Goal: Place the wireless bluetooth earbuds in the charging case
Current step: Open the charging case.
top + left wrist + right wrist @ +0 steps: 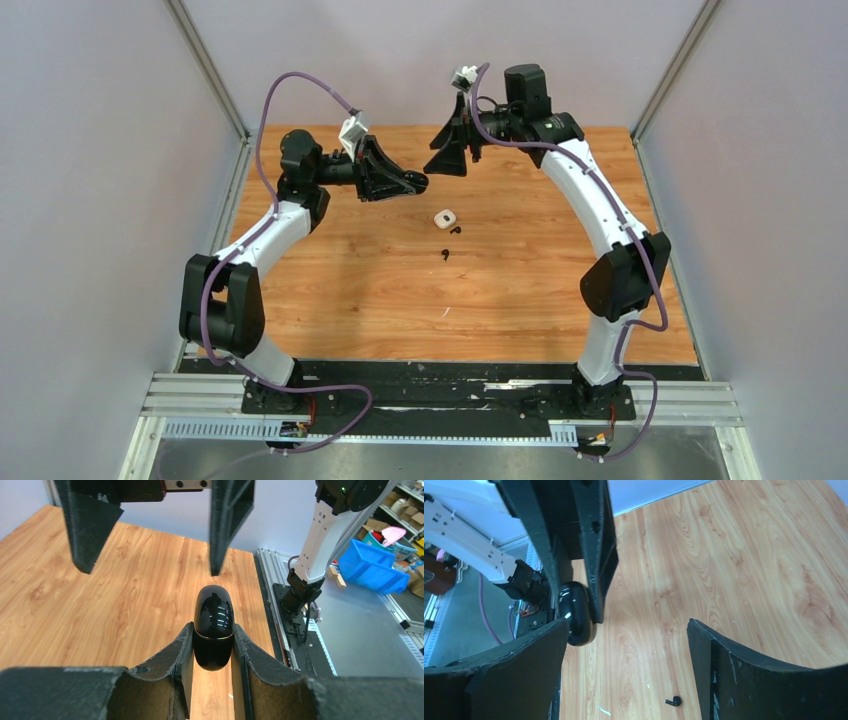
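Left tool (213, 642): clamped on the black charging case (213, 615), held in the air with its domed end free.
Right tool (626, 630): jaws apart, empty, facing the case close by.
Earbuds: one black earbud (456, 229) lies on the desk (350, 280) just beside a white case (445, 217); a second black earbud (444, 254) lies near it. No white ones can be made out.
Handling: tiny, light and glossy, likely to slip or flick away — best pinched across the bulb, stem left free.
In the way: the left tool's fingers flank the case — a pale scrap (445, 312) lies nearer the bases.
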You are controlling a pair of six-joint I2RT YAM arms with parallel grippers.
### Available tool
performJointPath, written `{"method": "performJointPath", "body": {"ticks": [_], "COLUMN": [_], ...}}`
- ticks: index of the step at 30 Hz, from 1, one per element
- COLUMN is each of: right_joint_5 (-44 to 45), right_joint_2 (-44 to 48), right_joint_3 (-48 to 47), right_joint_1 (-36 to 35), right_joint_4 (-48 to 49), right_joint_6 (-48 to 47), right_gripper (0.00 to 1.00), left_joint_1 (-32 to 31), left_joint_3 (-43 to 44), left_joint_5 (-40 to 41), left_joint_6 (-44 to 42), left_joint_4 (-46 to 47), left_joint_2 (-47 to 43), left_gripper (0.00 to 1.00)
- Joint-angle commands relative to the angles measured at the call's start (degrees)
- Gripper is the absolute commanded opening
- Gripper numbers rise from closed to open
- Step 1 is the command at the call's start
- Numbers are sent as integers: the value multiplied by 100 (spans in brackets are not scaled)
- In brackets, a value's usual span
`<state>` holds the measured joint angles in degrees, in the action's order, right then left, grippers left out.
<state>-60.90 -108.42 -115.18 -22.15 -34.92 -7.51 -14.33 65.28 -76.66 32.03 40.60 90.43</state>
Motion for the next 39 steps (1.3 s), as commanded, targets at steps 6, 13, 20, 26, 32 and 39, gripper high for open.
{"method": "performJointPath", "body": {"ticks": [6, 13, 20, 26, 32, 39], "right_joint_5": [-658, -290, -115, 520, 576, 484], "right_joint_2": [288, 86, -63, -121, -237, -159], "right_joint_3": [48, -55, -180, -232, -621, -400], "right_joint_1": [-202, -307, -298, -295, -168, -182], "right_joint_4": [-260, -341, -345, -305, -90, -84], "right_joint_6": [-603, -656, -673, -657, -278, -319], "right_gripper": [88, 86, 84, 82, 81, 76], "left_joint_1": [-17, -17, -17, -25, -26, -26], "left_joint_3": [60, 124, 162, 141, 47, 97], "left_joint_5": [128, 55, 4, -63, -183, -145], "left_joint_6": [216, 338, 381, 376, 240, 238], "left_joint_4": [83, 163, 172, 228, 196, 194], "left_joint_2": [-19, -58, -76, -111, -144, -158], "left_gripper": [0, 0, 0, 0, 0, 0]}}
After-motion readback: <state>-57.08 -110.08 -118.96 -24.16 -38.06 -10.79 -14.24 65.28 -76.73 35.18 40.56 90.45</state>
